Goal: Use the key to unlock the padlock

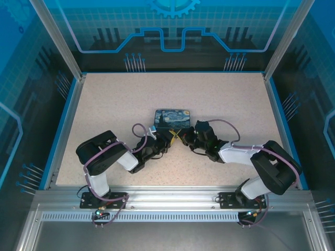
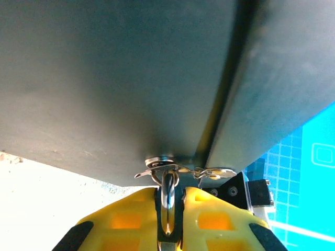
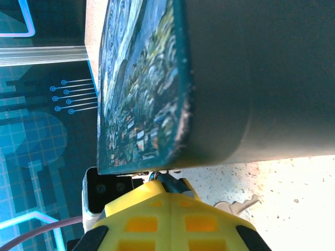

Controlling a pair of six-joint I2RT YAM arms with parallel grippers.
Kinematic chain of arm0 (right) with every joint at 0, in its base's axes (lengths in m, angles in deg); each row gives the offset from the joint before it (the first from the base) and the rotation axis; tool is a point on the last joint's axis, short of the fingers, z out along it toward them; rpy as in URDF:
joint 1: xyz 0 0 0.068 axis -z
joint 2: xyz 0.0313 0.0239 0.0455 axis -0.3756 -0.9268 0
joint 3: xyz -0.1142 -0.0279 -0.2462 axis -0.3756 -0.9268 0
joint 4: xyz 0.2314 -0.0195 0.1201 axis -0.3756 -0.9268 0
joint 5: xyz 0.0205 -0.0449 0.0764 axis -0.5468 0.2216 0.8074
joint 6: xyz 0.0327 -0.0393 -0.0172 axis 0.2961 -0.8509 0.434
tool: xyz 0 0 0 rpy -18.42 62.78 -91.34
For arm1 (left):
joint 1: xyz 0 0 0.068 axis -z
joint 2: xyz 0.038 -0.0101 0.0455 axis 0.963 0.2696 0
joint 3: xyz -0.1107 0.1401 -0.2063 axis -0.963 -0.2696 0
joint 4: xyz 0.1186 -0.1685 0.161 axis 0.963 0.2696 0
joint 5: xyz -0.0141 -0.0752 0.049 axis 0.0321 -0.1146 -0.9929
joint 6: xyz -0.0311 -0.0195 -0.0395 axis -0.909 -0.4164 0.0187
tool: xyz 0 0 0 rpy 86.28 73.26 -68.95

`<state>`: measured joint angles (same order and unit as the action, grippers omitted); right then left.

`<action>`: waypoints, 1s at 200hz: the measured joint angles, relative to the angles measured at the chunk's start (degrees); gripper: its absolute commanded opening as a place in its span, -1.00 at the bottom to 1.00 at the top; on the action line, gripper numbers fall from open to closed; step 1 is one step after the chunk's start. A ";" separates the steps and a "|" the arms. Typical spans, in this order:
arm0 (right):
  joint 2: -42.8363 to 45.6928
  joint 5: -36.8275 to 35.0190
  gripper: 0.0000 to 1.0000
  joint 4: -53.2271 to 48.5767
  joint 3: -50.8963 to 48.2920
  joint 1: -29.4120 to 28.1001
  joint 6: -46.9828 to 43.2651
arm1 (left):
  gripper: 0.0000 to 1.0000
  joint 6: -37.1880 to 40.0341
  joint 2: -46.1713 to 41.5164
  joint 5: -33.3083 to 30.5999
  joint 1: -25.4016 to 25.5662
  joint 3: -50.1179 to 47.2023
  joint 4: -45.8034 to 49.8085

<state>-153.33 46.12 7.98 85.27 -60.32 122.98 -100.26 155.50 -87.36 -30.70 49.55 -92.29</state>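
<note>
Two hands meet at the near edge of the box (image 1: 172, 118), out in the middle of the table (image 1: 220, 99), and it is tight work down there. The left hand (image 2: 168, 192) is clenched on a small shiny metal piece that hangs from the latch (image 2: 159, 163) on the box. I take that piece for the padlock (image 2: 167, 201), gripped edge-on between the yellow pads (image 2: 136, 209). The right hand (image 3: 168, 183) is clenched too, pads pressed flat together just beside the box's edge. Whether anything is nipped at the very tips I cannot tell. Next to it, on the table, lies a thin grey forked sliver. That is the key (image 3: 238, 206), by my reading, and it looks free of those pads.

Now the handling. The padlock is tiny, hard and smooth, surely light, and it hangs loose, so it will swing and twist if only brushed. The flat sides of its body are the place to hold, with the keyhole end left bare. The left grip looks to be doing that job, though the keyhole itself is hidden. The key is the tricky one: stiff, thin, lying flat on a hard top, likely to slide away from a closing pinch. Take it by its head end, across the flat faces, with the whole blade sticking out. One crooked pinch and it will pivot when it meets the lock.
</note>
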 measured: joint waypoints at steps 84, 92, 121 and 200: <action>14.86 -0.26 0.46 -13.42 0.22 0.90 -9.77 | -1.00 0.00 0.11 0.04 0.02 0.00 0.00; 16.70 -0.24 0.49 -17.14 1.44 1.25 -12.72 | -1.00 0.00 0.11 0.02 0.02 0.00 0.00; 19.28 -0.44 0.48 -29.59 7.93 2.25 -25.03 | -1.00 -0.02 0.11 0.02 0.02 0.00 0.00; 15.19 -2.21 0.14 -49.68 19.12 2.16 -59.76 | -1.00 -2.67 -3.28 0.04 0.02 0.00 5.84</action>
<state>-138.14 43.92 -41.70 104.40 -58.16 63.23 -102.93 152.22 -87.31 -30.68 49.55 -86.45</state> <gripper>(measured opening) 0.575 0.125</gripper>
